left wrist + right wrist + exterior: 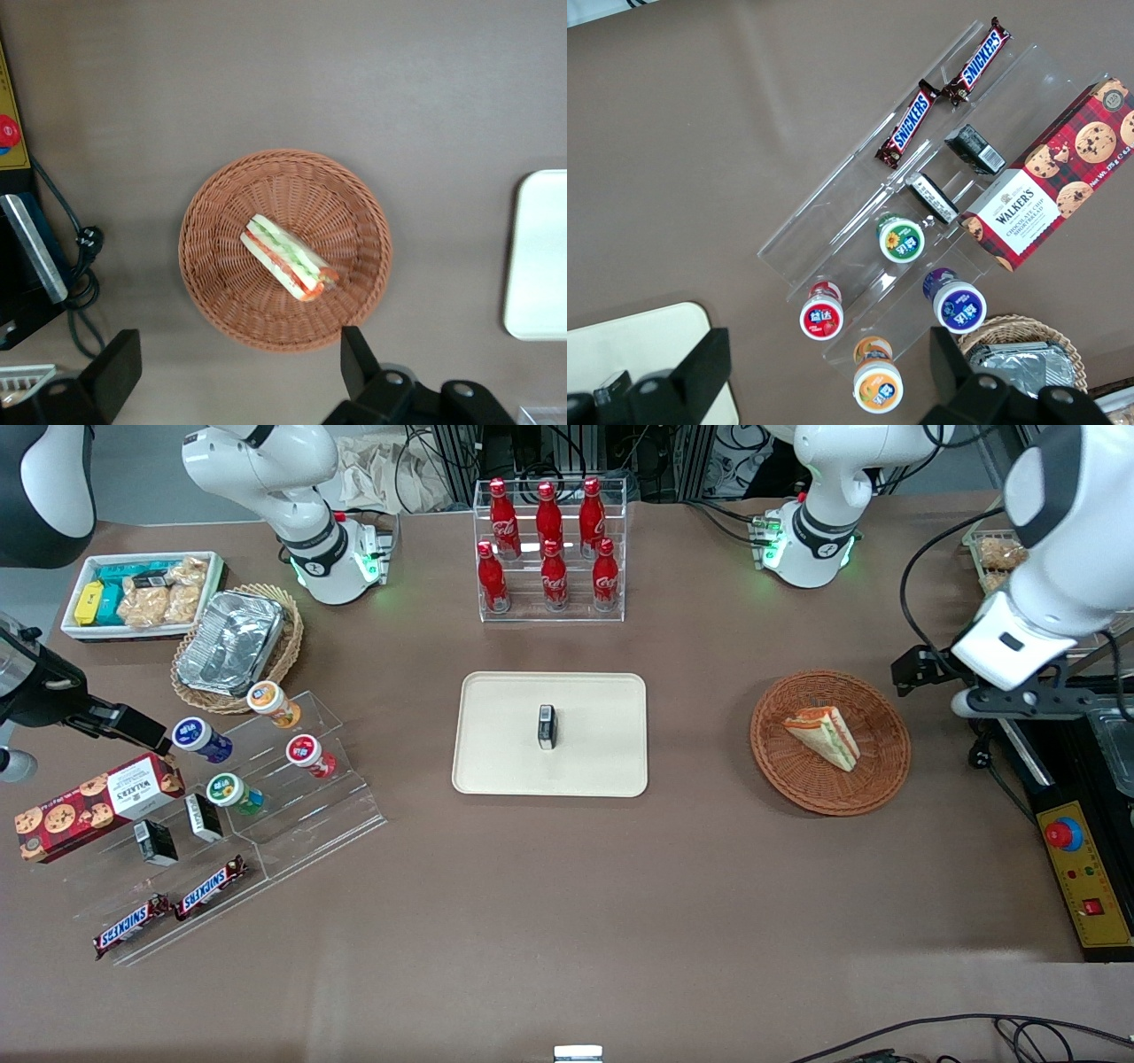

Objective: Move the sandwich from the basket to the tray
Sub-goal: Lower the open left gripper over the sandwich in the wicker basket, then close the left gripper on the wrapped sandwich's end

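The sandwich (824, 735) (291, 257), a pale wedge with red and green filling, lies in the middle of the round reddish-brown basket (797, 775) (221, 266). The cream tray (505, 735) (540, 257) lies flat at the table's centre, beside the basket toward the parked arm's end, and a small black box (547, 726) stands on it. My left gripper (921, 669) (237, 367) hangs open high above the table, just off the basket's rim toward the working arm's end. Its fingers (354, 354) are spread wide with nothing between them.
A clear rack of red cola bottles (549, 549) stands farther from the front camera than the tray. A stepped acrylic stand (292, 815) with cups and Snickers bars, a cookie box (93, 806) and a foil container (232, 642) lie toward the parked arm's end. A yellow control box (1085, 872) sits near the basket.
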Available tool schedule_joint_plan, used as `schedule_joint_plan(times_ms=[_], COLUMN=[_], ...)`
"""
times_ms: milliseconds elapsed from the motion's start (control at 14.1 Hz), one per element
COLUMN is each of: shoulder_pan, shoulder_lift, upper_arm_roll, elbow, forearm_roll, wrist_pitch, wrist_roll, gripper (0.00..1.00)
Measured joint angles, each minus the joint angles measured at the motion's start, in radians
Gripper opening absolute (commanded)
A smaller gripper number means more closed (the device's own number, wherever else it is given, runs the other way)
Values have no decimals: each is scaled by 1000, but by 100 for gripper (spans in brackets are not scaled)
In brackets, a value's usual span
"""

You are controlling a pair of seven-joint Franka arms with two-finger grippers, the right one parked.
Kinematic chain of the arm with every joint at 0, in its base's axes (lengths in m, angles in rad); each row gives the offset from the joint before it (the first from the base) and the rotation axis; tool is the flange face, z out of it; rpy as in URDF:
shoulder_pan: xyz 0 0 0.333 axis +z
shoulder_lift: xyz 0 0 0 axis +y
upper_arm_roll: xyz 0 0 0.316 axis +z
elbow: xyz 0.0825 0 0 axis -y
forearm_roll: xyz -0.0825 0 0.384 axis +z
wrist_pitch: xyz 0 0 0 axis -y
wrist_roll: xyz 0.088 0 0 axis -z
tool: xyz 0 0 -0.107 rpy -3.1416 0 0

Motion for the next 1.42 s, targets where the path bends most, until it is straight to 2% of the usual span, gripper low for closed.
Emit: schedule_joint_plan(times_ms=[142,283,496,850,1416], shoulder_pan=[3,3,1,1,-46], shoulder_lift=[-87,-131,-135,-110,64], upper_arm_roll=[0,0,-3,-6,-10], elbow=[-188,-309,-386,-548,-581], forearm_roll=[0,3,22,23,34], wrist_pitch=[142,203,272,506,695], wrist_roll=[-77,-214,-391,-515,-762], gripper=[100,100,100,100,100])
